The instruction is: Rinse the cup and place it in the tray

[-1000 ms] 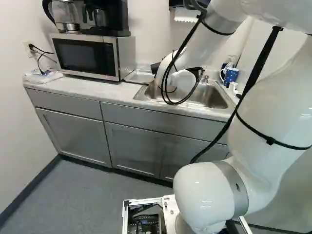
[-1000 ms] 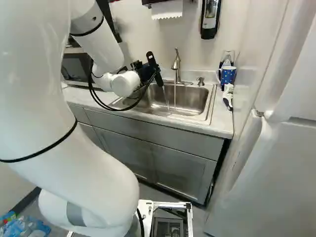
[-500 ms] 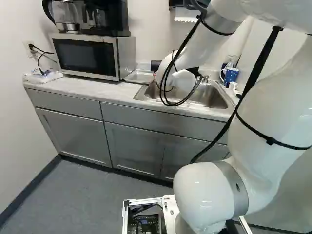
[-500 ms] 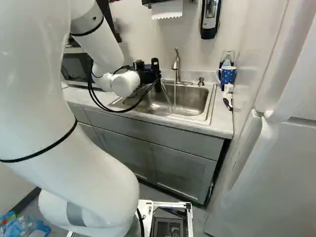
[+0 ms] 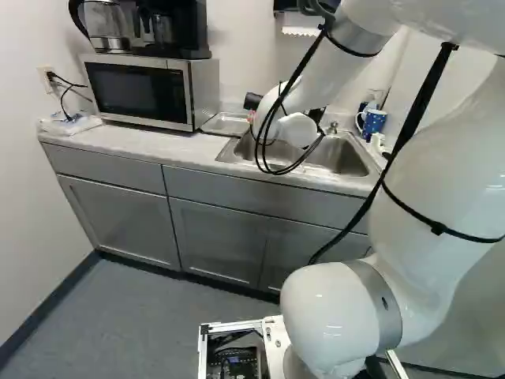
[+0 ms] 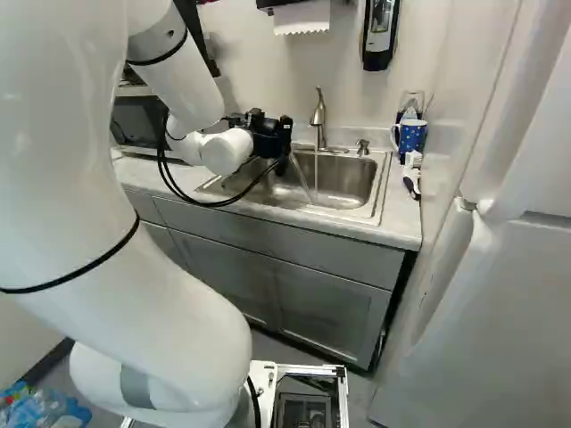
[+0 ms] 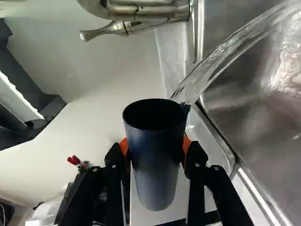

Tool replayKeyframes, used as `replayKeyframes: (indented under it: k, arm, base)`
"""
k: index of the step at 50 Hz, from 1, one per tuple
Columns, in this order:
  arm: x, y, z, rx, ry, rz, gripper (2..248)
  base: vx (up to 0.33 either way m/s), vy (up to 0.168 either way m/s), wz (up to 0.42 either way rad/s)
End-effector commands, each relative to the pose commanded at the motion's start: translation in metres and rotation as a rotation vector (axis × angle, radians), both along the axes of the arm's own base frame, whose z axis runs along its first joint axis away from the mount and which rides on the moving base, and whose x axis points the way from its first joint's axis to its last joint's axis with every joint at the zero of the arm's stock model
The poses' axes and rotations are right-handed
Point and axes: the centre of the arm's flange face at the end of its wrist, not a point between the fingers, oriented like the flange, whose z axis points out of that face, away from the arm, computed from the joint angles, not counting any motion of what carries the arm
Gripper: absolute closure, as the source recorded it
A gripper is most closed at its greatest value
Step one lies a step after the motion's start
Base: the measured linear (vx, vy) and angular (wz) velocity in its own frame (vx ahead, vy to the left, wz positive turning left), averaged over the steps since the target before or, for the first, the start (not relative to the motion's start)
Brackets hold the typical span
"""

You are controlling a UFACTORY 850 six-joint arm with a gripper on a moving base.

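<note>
Where the counter (image 5: 126,144) runs beneath the left base view's wall, a microwave (image 5: 134,91) carries a coffee maker (image 5: 175,28) and a glass kettle (image 5: 106,20). A shallow metal tray (image 5: 226,124) lies between the microwave and the sink (image 6: 380,198). At the sink's back edge, the faucet (image 6: 318,118) rises near the gripper (image 6: 266,134); black cables (image 6: 183,190) loop before the basin. Beyond the sink, at the right of the right base view, are a blue dotted mug (image 6: 411,135) and a white-and-black brush (image 6: 411,175), with a refrigerator (image 6: 500,312) nearer the camera.

In the wrist view, the jaws stand a cup's width apart, orange pads (image 7: 186,145) pressed on opposite sides of the dark blue cup (image 7: 155,165). It is held tipped at the sink, water (image 7: 221,61) streaming from its rim into the basin.
</note>
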Motion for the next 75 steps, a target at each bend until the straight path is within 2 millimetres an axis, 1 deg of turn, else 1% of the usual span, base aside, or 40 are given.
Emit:
replayKeyframes:
  k: [30,75]
  arm:
    - [0.0,0.0,0.0,0.315,0.002,-0.019,126]
    - [0.0,0.0,0.0,0.315,0.002,-0.019,126]
  base:
    - [0.0,0.0,0.0]
    - [0.0,0.0,0.0]
